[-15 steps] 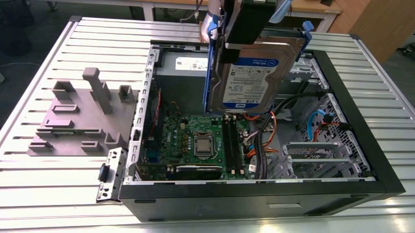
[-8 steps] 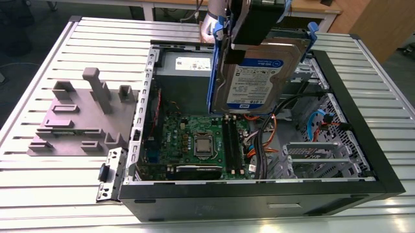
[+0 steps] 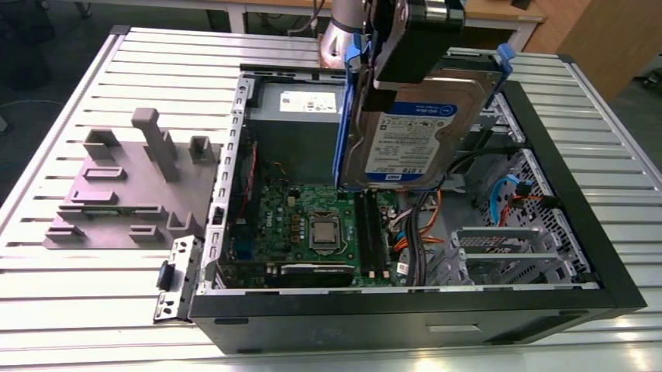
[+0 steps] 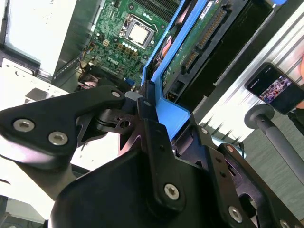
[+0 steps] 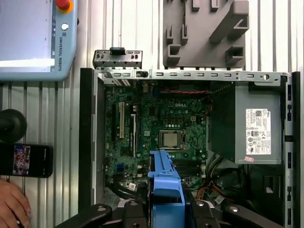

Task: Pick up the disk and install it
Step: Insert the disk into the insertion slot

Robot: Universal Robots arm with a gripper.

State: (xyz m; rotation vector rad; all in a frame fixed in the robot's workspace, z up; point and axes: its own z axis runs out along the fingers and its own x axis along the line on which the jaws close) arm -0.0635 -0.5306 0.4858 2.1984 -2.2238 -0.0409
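The disk (image 3: 414, 136), a silver hard drive with a white-and-blue label and a blue frame along its edges, hangs on edge above the open computer case (image 3: 579, 256). My gripper (image 3: 393, 84) is shut on its upper end. The drive's lower end is over the motherboard (image 3: 310, 225), near the memory slots, touching nothing. In the second wrist view the black fingers (image 4: 145, 107) clamp the blue frame (image 4: 173, 111), and the disk is seen edge-on. In the first wrist view the blue frame (image 5: 166, 183) juts out over the case interior.
Inside the case, a grey power supply box (image 3: 300, 105) sits at the back and a metal drive cage (image 3: 507, 248) at the exterior view's right. A grey fixture plate (image 3: 124, 186) lies left of the case. A hand (image 5: 12, 202), a phone (image 5: 26, 160) and a pendant (image 5: 38, 38) lie beside it.
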